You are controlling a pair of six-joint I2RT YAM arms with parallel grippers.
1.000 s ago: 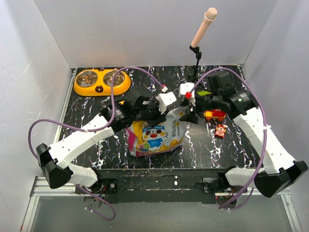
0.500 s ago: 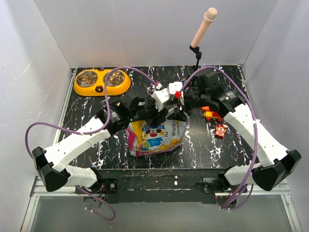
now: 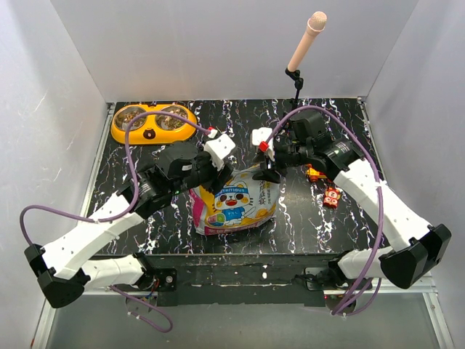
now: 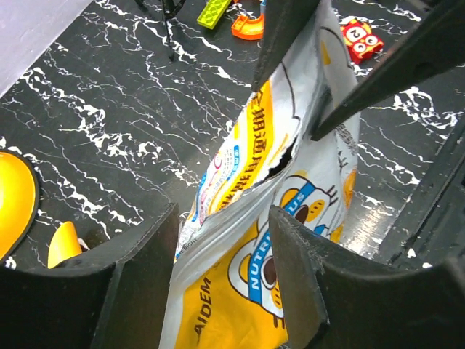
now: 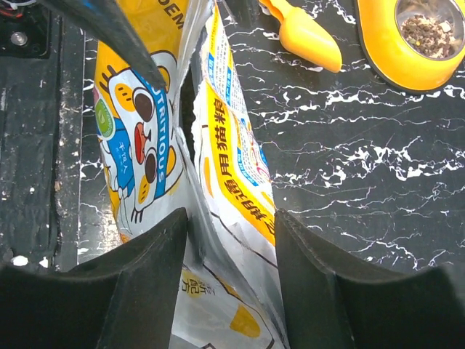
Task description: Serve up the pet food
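**Top view.** The printed bag (image 3: 232,202) is found mid-table on the black marbled table (image 3: 327,233). Both arms are brought to its upper edge: the left gripper (image 3: 227,169) at the left corner, the right gripper (image 3: 269,173) at the right. A yellow double bowl (image 3: 154,123) is set at the far left, well apart from the bag. Pet food (image 3: 134,116) is seen in both wells. Toy bricks (image 3: 325,174) are noted to the right and are not part of the job.

**Left wrist.** The jaws are held apart, and the bag's top runs up between them. The film is slack, not pinched flat. A dark torn gap (image 4: 283,156) is seen in the seam.

**Right wrist.** The jaws are likewise apart, astride the same edge from the other end. A yellow scoop (image 5: 305,33) is seen lying beside the bowl. What is inside the bag is hidden.

**Judgement.** The mouth of the bag is taken to be partly opened, with neither lip firmly held. A fresh grip on each lip is called for next. The lips are then to be drawn apart so the kibble can be reached.
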